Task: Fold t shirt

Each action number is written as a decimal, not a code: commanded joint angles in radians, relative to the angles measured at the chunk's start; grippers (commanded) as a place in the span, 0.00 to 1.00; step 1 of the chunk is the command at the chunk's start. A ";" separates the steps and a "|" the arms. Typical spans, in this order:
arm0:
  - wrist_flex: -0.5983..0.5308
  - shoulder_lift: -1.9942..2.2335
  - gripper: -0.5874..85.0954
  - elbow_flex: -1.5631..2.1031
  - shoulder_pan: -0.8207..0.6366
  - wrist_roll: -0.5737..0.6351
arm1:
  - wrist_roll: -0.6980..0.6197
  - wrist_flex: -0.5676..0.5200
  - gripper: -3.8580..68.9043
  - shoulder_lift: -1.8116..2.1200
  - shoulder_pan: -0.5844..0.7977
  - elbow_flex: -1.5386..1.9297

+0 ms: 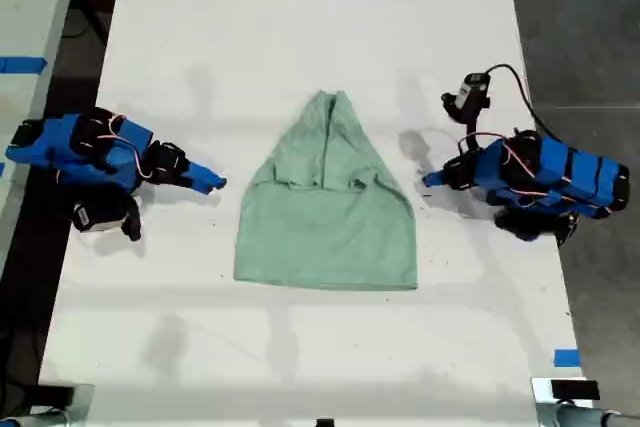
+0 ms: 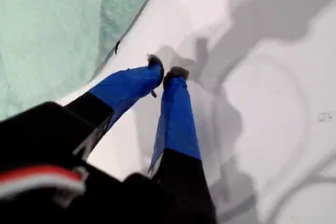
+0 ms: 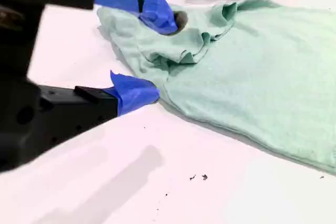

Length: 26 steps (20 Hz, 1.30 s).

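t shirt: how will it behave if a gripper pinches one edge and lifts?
Likely floppy: the t shirt lies flat with soft creases at its folded-in sleeves, so a pinched edge should lift while the rest drapes. Probably light, as the cloth looks thin. Pushing would likely bunch it rather than slide it whole on the white table.

We see the t shirt (image 1: 326,212) lying flat on the white surface (image 1: 300,17), a pale mint-green cloth with no print. Its sides are folded in toward the middle, so the top of it is narrow and rounded, and the cloth widens down to a straight hem at the end nearer to the camera. Across its middle, small wrinkles and bunched folds (image 3: 184,51) stand up. The wide part below them lies smooth.
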 commanded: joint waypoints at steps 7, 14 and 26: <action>0.005 0.008 0.00 -0.015 0.035 -0.006 | 0.348 -0.055 0.12 0.011 -0.015 0.061; 0.005 0.008 0.01 -0.014 -0.006 -0.014 | 0.337 -0.049 0.08 0.011 -0.018 0.060; 0.006 0.008 0.04 -0.017 -0.091 -0.006 | 0.543 0.354 0.08 -0.847 -0.176 -1.019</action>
